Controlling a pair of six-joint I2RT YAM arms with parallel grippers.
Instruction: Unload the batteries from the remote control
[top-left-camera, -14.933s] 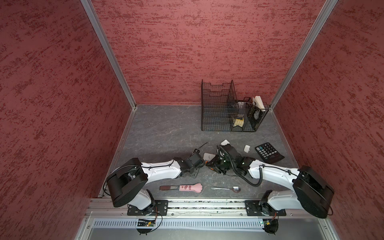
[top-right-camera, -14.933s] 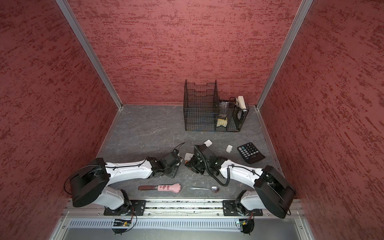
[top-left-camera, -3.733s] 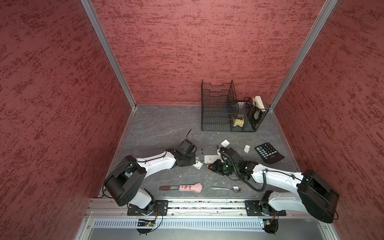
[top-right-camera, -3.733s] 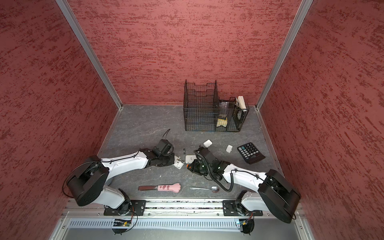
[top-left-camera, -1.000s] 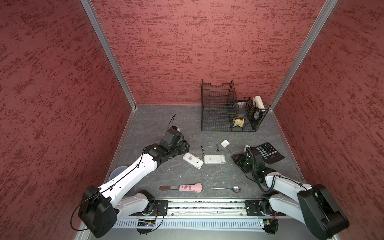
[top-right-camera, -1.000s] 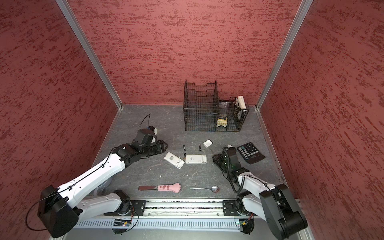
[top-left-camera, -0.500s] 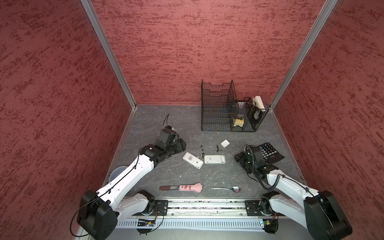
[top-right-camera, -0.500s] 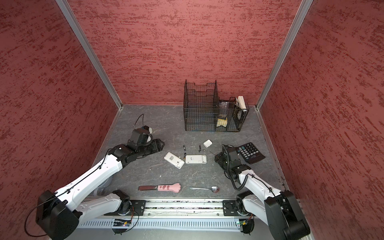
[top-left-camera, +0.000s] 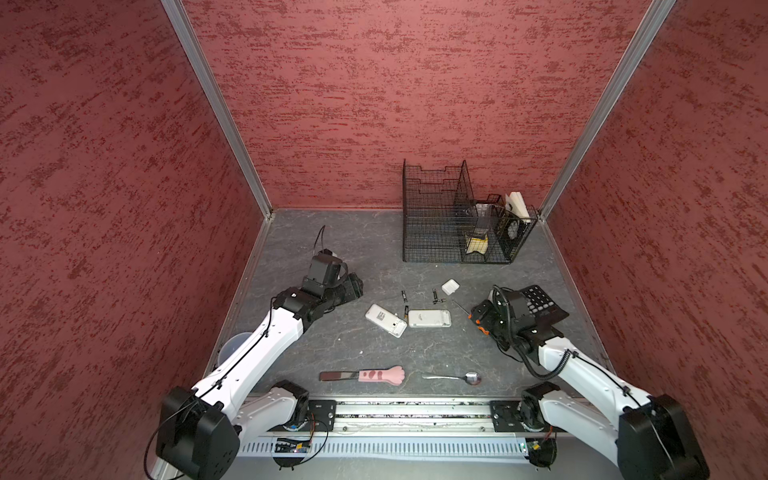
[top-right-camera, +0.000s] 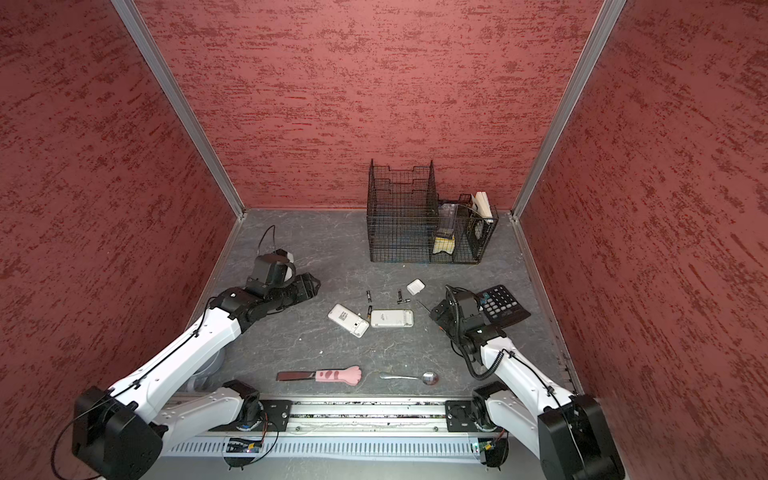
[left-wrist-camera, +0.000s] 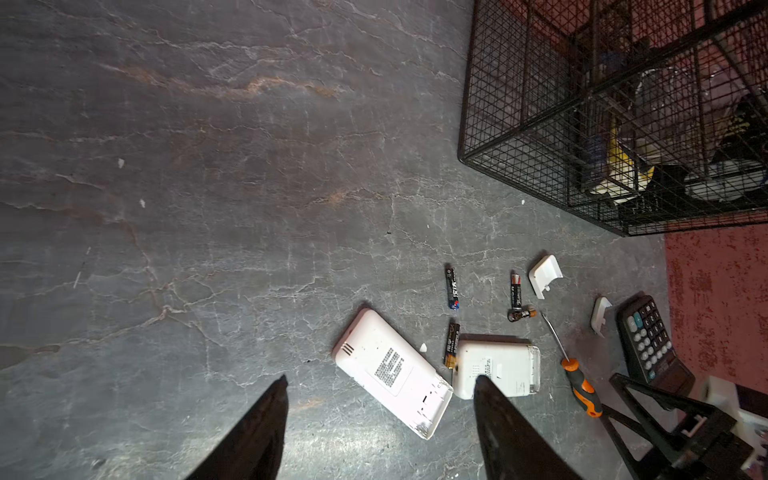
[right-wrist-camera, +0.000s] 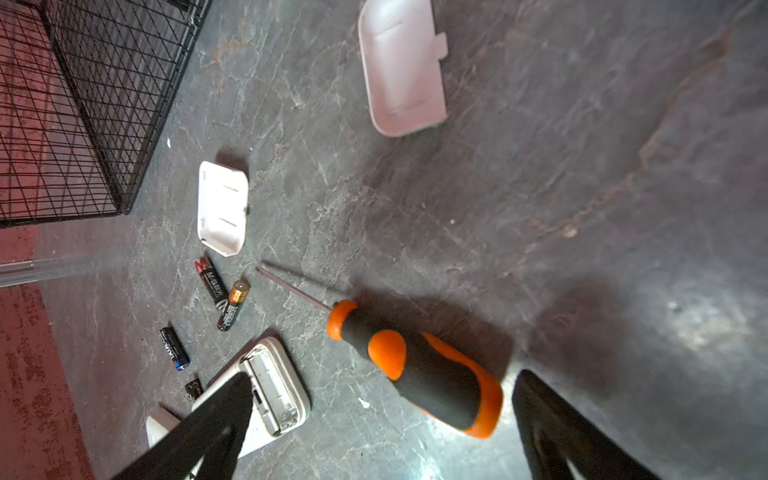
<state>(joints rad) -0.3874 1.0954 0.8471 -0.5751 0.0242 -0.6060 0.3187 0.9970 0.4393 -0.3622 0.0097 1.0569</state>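
Note:
Two white remote controls lie face down mid-table, one (top-left-camera: 385, 320) slanted and the other (top-left-camera: 429, 318) beside it, seen in both top views (top-right-camera: 348, 319). Several dark batteries lie loose on the table behind them (top-left-camera: 403, 295) (top-left-camera: 435, 296) (left-wrist-camera: 451, 287) (right-wrist-camera: 232, 305); one (left-wrist-camera: 452, 344) rests against the right remote (left-wrist-camera: 498, 363). My left gripper (top-left-camera: 359, 286) (left-wrist-camera: 380, 378) hangs open left of the remotes, holding nothing. My right gripper (top-left-camera: 478, 320) (right-wrist-camera: 384, 376) stands open; the orange-handled screwdriver (right-wrist-camera: 415, 365) lies on the table between its fingers.
Two white battery covers (right-wrist-camera: 222, 208) (right-wrist-camera: 401, 75) lie near the batteries. A black calculator (top-left-camera: 540, 305) sits behind my right wrist. A black wire basket (top-left-camera: 453, 224) stands at the back right. A pink-handled tool (top-left-camera: 365, 375) and a spoon (top-left-camera: 453, 377) lie near the front edge.
Both grippers have drawn back from the remotes to either side. In the last second the right jaws spread wide and let the screwdriver lie free; the left jaws widened a little.

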